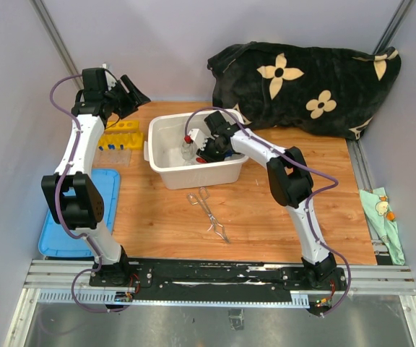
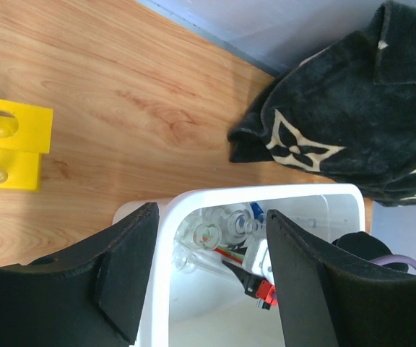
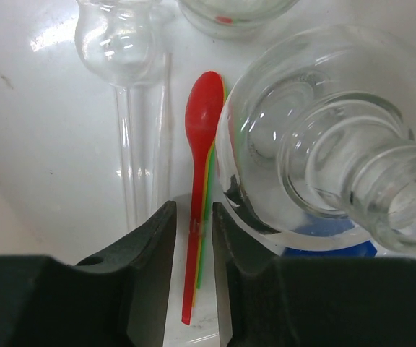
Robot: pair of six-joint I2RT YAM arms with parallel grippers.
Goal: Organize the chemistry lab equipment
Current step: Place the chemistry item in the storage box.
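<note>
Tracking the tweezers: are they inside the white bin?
No, the metal tweezers lie on the wooden table, outside the white bin.

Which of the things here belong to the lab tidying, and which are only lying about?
Job: yellow rack, metal tweezers, red spoon, glass flask.
Lying about: white bin (container only), black blanket, blue lid, green cloth.

Two slim arms on show: the left arm (image 1: 74, 155) and right arm (image 1: 255, 148) are both white-shelled, with chunky black joint housings. A purple cable (image 1: 53, 97) loops along each one. Black bases (image 1: 110, 271) below, and flat matte-black fingers (image 3: 150, 275) at the tips.
</note>
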